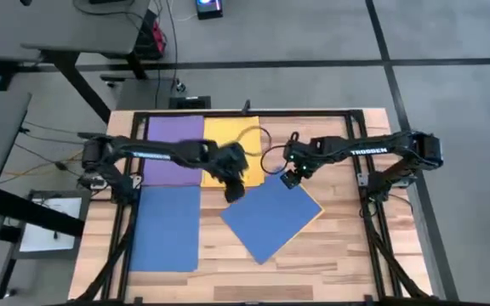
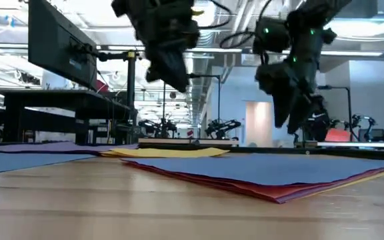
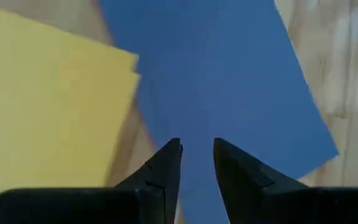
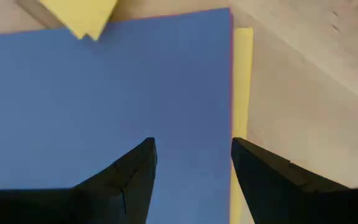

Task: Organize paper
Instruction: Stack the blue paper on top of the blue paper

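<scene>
A purple sheet [image 1: 173, 149] and a yellow sheet [image 1: 228, 136] lie flat at the table's far side. A blue sheet [image 1: 167, 228] lies at the near left. In the middle a skewed pile has a blue sheet [image 1: 270, 217] on top, with red [image 2: 272, 193] and yellow [image 4: 242, 93] edges showing under it. My left gripper [image 1: 235, 189] hovers open above the pile's far left corner. My right gripper [image 1: 289, 178] hovers open above the pile's far corner. Both are clear of the paper in the low view.
A black frame [image 1: 253, 112] runs along the table's far edge and down both sides. A dark cable [image 1: 266, 144] loops over the yellow sheet. Bare wood [image 1: 347, 255] lies at the near right.
</scene>
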Robot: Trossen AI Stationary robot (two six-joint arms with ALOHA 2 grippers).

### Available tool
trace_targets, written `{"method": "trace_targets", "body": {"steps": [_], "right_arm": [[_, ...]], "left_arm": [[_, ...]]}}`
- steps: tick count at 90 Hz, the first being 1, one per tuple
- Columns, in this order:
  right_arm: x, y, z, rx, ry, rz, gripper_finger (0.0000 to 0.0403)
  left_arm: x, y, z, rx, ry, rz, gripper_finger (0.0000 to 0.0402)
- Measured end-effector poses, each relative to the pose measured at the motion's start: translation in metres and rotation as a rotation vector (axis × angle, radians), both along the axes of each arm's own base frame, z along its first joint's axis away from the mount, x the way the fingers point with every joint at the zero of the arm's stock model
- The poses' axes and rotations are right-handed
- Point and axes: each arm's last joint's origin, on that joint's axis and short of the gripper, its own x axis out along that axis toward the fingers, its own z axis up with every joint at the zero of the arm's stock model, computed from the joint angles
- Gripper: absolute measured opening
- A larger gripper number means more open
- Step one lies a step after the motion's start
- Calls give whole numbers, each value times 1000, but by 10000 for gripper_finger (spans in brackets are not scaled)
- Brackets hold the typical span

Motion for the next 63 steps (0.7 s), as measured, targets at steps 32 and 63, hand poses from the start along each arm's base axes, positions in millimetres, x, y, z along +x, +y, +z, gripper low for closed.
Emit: {"method": "trace_targets", "body": {"steps": [32,63], "right_arm": [[-12,-1,-33,-18,-24,83,198],[-16,0,-40,-29,-37,110,198]], "left_arm": [[36,-49,-53,-25,-47,49,79],[49,-62,-99,37,-10,162,79]]}}
